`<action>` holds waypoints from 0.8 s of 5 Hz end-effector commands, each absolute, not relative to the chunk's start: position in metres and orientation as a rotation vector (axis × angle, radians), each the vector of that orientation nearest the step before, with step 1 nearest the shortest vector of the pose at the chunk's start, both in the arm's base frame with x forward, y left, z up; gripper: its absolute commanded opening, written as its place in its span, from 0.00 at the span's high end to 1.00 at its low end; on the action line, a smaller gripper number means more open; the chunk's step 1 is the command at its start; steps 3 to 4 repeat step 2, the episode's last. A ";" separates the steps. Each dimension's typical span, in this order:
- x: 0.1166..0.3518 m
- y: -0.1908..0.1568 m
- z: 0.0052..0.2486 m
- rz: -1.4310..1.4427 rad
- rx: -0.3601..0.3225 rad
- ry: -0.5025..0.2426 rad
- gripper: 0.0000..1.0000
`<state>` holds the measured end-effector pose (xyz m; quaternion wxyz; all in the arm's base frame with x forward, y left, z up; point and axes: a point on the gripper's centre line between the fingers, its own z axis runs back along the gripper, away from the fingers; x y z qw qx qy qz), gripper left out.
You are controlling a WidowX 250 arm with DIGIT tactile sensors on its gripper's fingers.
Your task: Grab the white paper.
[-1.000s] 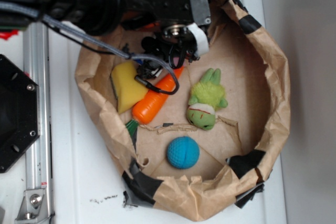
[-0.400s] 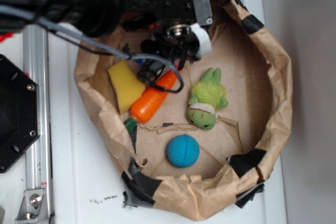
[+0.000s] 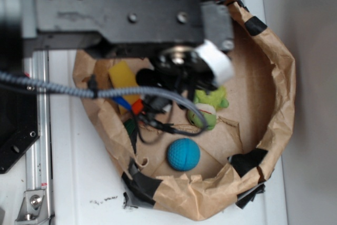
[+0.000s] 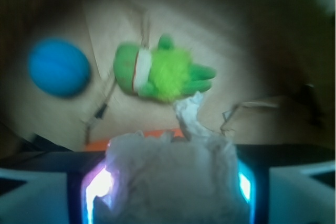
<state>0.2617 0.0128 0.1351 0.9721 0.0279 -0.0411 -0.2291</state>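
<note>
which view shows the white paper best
The wrist view: the white paper fills the bottom of the frame, wedged between the gripper fingers. In the exterior view the arm hides it entirely.

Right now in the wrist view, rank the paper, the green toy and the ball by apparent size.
1. white paper, though it sits nearest the camera, which inflates it.
2. green toy.
3. blue ball.

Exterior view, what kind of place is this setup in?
Probably a robot lab tabletop, not a home: a taped brown paper bag serves as a bin for toys such as a blue ball, beside a metal rail on a white surface.
</note>
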 end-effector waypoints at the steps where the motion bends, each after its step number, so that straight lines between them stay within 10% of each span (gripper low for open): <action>1: 0.287 0.014 0.151 -0.342 0.027 -0.128 1.00; 4: 0.285 0.011 0.149 -0.324 0.024 -0.103 1.00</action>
